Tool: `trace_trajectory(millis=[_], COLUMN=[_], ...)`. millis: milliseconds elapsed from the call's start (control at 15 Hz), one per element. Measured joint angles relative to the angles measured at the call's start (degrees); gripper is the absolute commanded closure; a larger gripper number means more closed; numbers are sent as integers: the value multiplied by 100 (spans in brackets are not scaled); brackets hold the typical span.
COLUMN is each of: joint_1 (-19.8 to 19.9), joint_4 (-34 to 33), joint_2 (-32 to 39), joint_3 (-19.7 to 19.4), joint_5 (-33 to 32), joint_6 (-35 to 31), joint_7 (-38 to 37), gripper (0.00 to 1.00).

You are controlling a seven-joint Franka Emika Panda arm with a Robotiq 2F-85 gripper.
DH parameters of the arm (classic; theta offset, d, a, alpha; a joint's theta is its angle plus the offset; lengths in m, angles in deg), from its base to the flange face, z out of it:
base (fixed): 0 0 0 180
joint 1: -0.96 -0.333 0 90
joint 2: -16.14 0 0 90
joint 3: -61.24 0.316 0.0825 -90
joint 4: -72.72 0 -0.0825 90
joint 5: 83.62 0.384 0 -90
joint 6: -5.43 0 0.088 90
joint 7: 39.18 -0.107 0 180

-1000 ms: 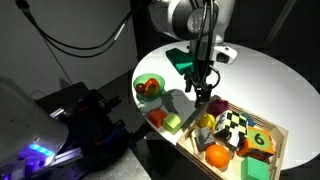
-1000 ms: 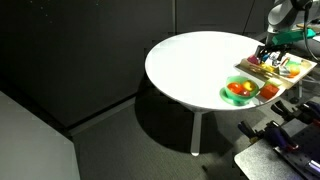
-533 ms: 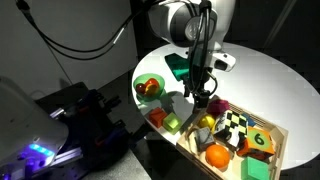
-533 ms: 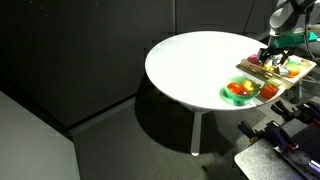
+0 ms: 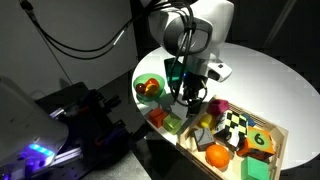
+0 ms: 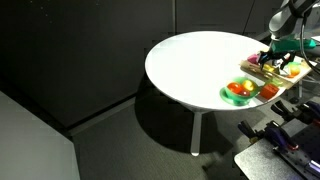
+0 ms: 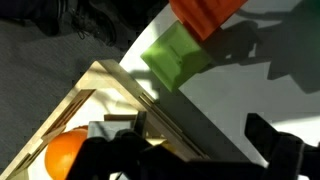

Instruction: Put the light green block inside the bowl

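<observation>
Black gripper (image 5: 190,102) hangs near the small light yellow-green cube (image 7: 180,58), jaws spread wide, gripping nothing; round green bowl (image 5: 141,81) alongside.

My pincer (image 5: 190,102) hangs over the worktop (image 5: 260,70), just beside one corner of the tray (image 5: 282,132). The bowl (image 5: 150,87) stands on the worktop, apart from the tray, with things lying in it. The block (image 5: 173,124) and the cube (image 5: 157,117) lie just beside each other near the worktop's edge, the block nearer the tray. A round fruit (image 5: 217,155) lies in the tray
</observation>
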Motion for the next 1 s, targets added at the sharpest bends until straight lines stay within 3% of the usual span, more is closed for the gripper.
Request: trace_trajectory(millis=[467, 1000], joint_1=[0, -4], joint_4=[246, 247], joint_2=[-4, 30], joint_3=[-19, -21], joint_5=[526, 530], joint_6=[-334, -332], joint_7=[-231, -231], gripper=[0, 0])
